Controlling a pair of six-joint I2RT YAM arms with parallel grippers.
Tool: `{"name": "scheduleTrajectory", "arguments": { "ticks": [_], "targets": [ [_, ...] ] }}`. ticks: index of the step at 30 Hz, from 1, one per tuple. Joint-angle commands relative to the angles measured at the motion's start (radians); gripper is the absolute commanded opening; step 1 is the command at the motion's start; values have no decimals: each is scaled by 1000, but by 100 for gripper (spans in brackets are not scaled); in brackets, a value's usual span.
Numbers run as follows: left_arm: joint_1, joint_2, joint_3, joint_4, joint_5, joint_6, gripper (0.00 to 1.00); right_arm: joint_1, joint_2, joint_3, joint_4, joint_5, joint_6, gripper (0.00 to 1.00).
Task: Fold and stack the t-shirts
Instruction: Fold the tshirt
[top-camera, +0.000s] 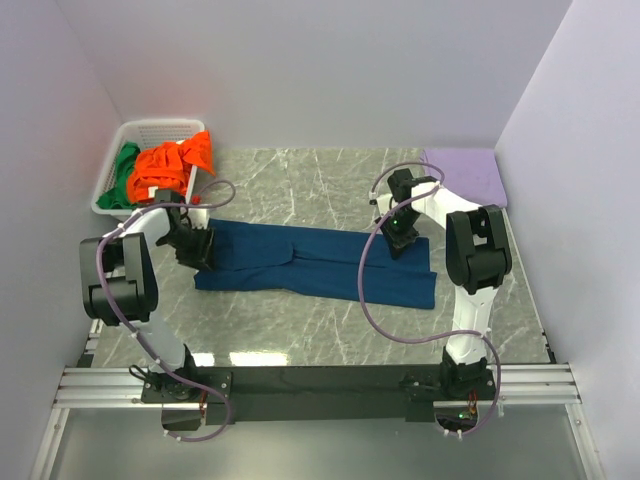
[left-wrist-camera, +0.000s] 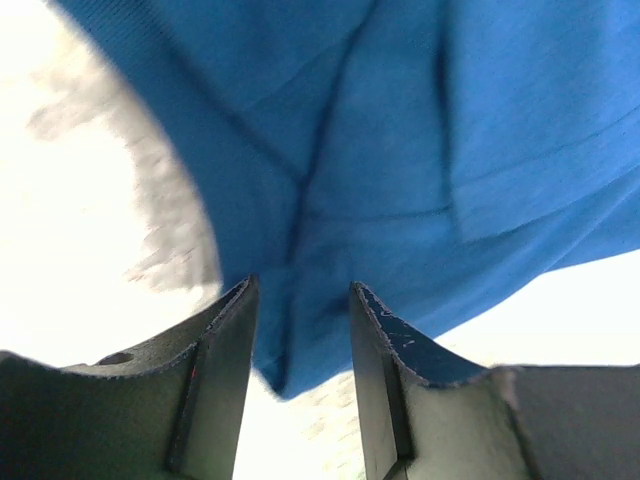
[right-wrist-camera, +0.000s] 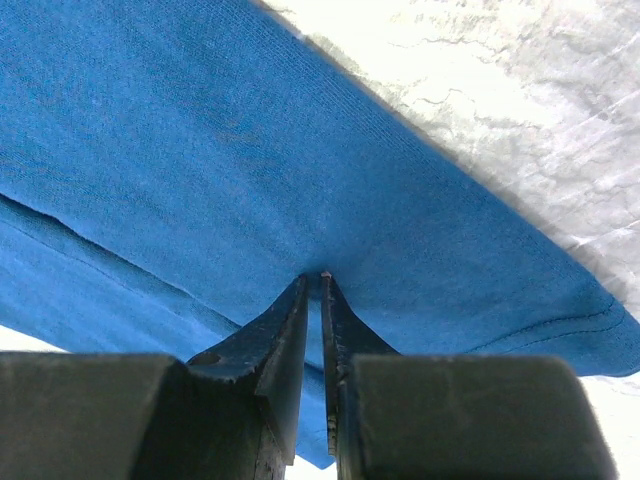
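Navy trousers (top-camera: 310, 262), long axis left-to-right on table (top-camera: 300, 190); left jaws apart, right jaws pinching them.

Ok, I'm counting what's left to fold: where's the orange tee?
In the top view the orange tee lies heaped in the white basket at the table's far left corner, right beside the green tee.

Table (left-wrist-camera: 70, 180) glares white; navy trousers (left-wrist-camera: 420, 150) close-up blurs.
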Motion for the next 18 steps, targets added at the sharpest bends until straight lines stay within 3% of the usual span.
{"name": "scheduleTrajectory", "arguments": {
  "ticks": [1, 14, 17, 18],
  "targets": [
    [35, -34, 18, -64, 22, 97, 47, -6, -9, -15, 9, 31, -20, 18],
    [41, 1, 23, -68, 113, 114, 46, -10, -41, -29, -1, 59, -43, 18],
    [41, 6, 26, -67, 113, 114, 41, -9, -27, -40, 3, 65, -43, 18],
    [41, 10, 23, -65, 110, 114, 35, -10, -24, -38, 5, 68, -43, 18]
  ]
}}
